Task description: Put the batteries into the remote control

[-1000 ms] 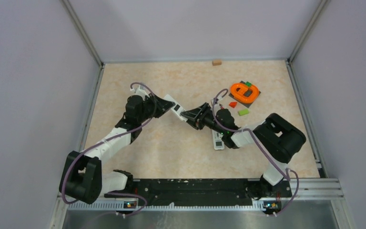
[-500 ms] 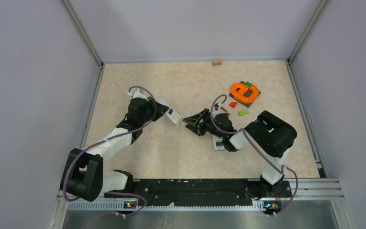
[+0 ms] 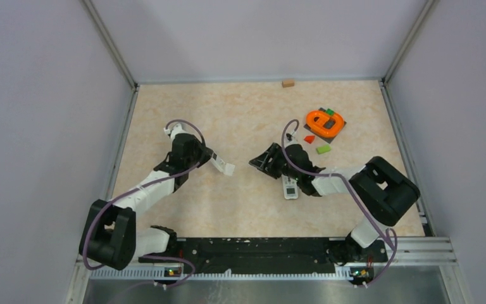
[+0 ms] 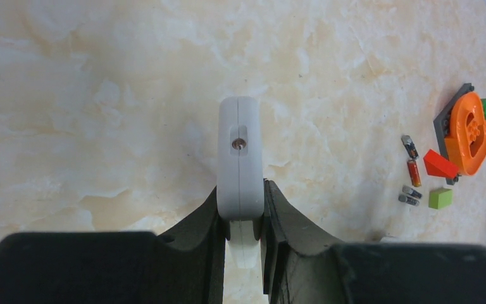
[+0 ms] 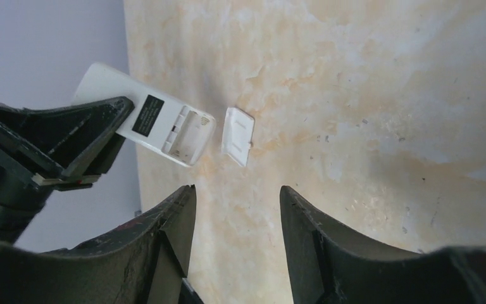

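Clenched with the left fingers (image 4: 280, 218) on the front and back of the white remote control (image 4: 240, 158). Carries it with the long axis straight out from the wrist, free end pointing away and tilted down toward the worktop (image 4: 101, 95); from above, aimed toward the right arm. Turns an open battery bay, near that free end, to the right wrist camera. Leaves a narrow gap to the loose white cover (image 5: 237, 136), flat on the worktop. Holds the right fingers (image 5: 304, 221) spread wide, nothing between, aimed at that cover. Finds four batteries (image 4: 414, 172) well apart, by a red wedge (image 4: 442, 164) and green block (image 4: 440, 198): two end to end, two side by side.
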